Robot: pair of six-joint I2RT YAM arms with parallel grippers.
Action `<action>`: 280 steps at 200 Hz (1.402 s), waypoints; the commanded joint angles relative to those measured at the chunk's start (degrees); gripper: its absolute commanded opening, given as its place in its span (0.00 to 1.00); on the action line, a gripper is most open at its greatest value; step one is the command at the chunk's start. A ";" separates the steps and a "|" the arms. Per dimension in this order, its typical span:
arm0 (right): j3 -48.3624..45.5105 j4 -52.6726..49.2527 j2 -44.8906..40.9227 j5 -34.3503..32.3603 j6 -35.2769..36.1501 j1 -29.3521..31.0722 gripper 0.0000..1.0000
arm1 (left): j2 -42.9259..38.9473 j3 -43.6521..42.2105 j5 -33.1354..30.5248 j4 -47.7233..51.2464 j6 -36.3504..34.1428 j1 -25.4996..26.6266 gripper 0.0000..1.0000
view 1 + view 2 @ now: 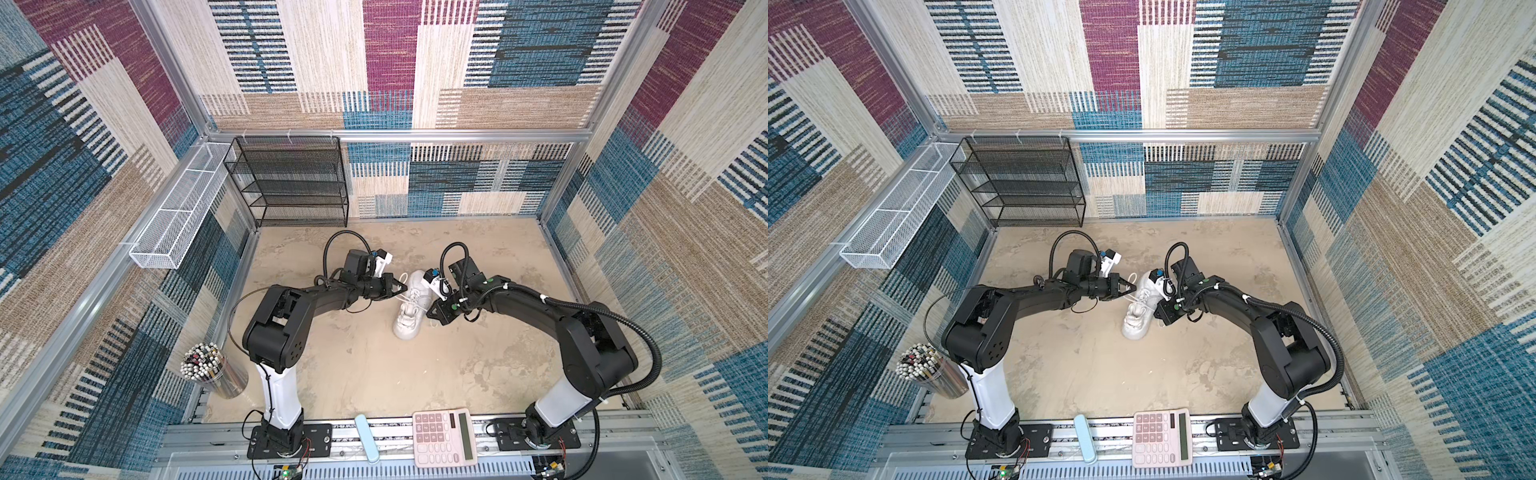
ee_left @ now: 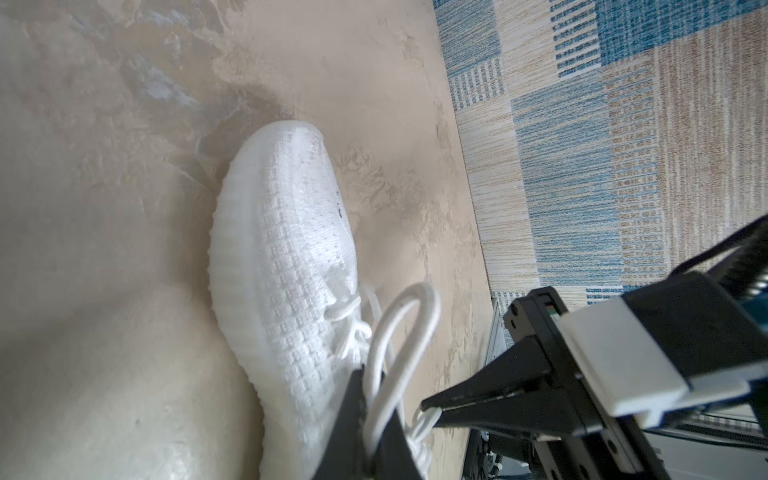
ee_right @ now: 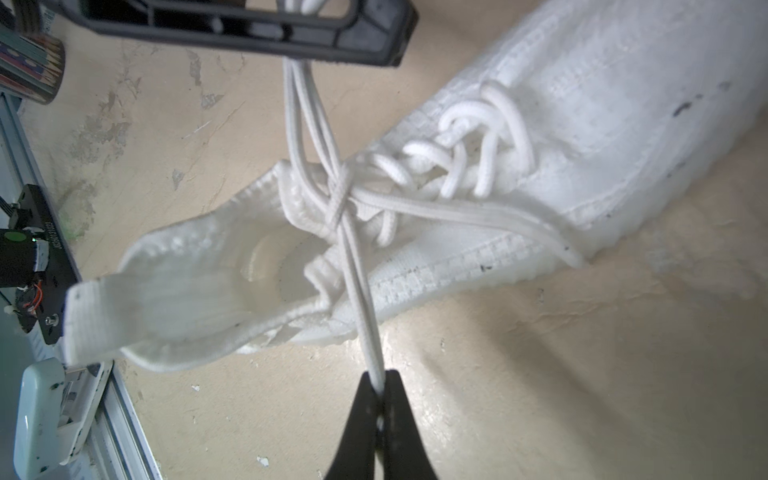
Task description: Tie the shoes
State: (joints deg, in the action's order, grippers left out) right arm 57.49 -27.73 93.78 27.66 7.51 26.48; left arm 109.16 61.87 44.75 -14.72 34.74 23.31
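The white sneaker (image 1: pixel 409 316) (image 1: pixel 1136 318) lies mid-table, toe toward the back edge. My left gripper (image 1: pixel 403 287) (image 2: pixel 374 399) is beside the shoe's left side, shut on a white lace loop (image 2: pixel 409 316) that arches out past its fingers. My right gripper (image 1: pixel 431 312) (image 3: pixel 380 384) is at the shoe's right side, shut on a lace strand that runs taut up to the crossing (image 3: pixel 338 195) over the shoe's tongue. In the right wrist view, two strands rise from that crossing to the left arm's black fingers (image 3: pixel 249 29). A loose lace end (image 3: pixel 575 257) trails over the shoe's side.
A pink calculator (image 1: pixel 442 436) and a light blue case (image 1: pixel 366 438) sit on the front rail. A cup of pencils (image 1: pixel 208 368) stands at the front left. A black mesh rack (image 1: pixel 291 183) and a white wire basket (image 1: pixel 174 220) are at the back left.
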 commanded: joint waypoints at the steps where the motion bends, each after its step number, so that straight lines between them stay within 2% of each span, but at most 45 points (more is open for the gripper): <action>1: -1.52 -9.51 -0.61 -1.22 -2.48 0.39 0.00 | -1.06 0.22 -2.88 -4.05 -0.57 -0.39 0.00; 29: -2.65 -9.59 -0.03 -1.70 -3.73 1.01 0.00 | 0.24 1.67 -1.77 -2.74 -1.12 -0.42 0.00; 128: -2.05 -11.42 2.68 -6.51 -3.97 1.91 0.00 | 2.94 5.31 -6.31 1.89 -2.80 -3.16 0.00; 191: -2.17 -11.21 3.21 -6.66 -3.78 1.90 0.00 | 2.13 1.56 -8.18 -3.06 0.82 -3.90 0.00; 232: -1.24 -12.50 3.43 -8.43 -2.96 1.90 0.00 | 1.95 -0.10 -7.10 -7.15 3.60 -4.92 0.00; 280: 2.06 -15.55 2.18 -11.13 -2.51 1.87 0.00 | 0.58 0.05 -5.12 -6.12 2.13 -3.33 0.00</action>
State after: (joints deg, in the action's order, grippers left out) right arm 59.00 -26.70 96.62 23.38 4.86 28.45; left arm 111.46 61.78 46.61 -14.70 37.50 20.18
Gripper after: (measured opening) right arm 0.068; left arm 0.065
